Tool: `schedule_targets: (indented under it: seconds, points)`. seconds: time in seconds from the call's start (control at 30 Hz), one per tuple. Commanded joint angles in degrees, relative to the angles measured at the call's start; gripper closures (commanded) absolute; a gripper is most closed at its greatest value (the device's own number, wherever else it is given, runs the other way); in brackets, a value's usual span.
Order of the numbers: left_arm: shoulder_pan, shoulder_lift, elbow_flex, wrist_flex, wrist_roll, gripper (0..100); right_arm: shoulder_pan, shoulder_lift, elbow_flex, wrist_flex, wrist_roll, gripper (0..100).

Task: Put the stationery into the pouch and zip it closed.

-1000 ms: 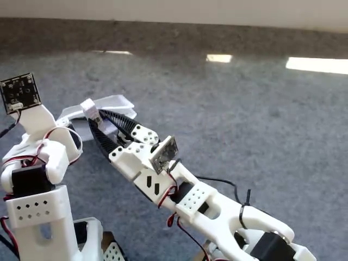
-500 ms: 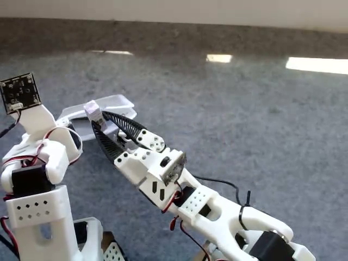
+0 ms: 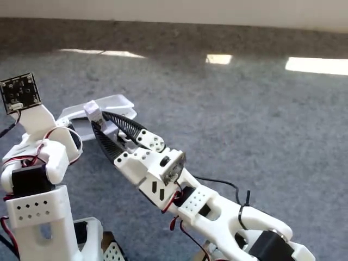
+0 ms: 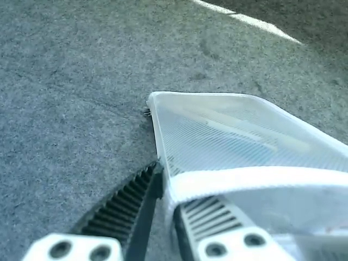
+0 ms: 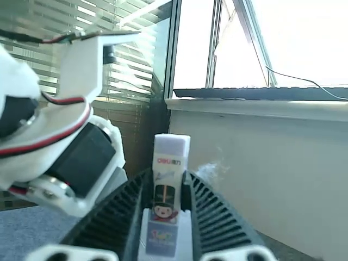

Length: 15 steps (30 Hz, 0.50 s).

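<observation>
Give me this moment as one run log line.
left gripper: shut on pouch edge | right gripper: shut on eraser | eraser: not yet in pouch

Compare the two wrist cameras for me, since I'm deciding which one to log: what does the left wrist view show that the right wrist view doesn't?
Left wrist view: the white mesh pouch, its edge pinched in the left gripper, with the grey table surface beyond it. Right wrist view: an eraser clamped in the right gripper, the other arm close beside it, and a window with blinds behind. Shared: in each, that arm's own gripper is shut on what it holds.
</observation>
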Motion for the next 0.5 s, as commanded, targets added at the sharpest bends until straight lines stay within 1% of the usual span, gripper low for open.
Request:
schedule_targets:
  seconds: [0.0,0.13,0.3,0.4,0.47]
  points:
    - [0.92,0.13,-0.22,-0.26,-0.7,99,0.22,2.86,-4.09,-1.19,-0.44,99.4]
    - [0.92,0.13,-0.22,-0.26,-0.7,99,0.22,8.57,-5.23,-1.89,-0.35,99.3]
    - [0.92,0.13,-0.13,-0.26,-0.7,99,0.22,8.04,-5.05,-8.75,0.0,99.1]
    - [0.92,0.13,-0.13,-0.26,-0.7,99,0.13,5.23,-2.42,-6.99,0.0,98.5]
    - [0.92,0.13,-0.13,-0.26,-0.7,99,-0.04,2.42,-0.92,-4.53,-0.26,93.2]
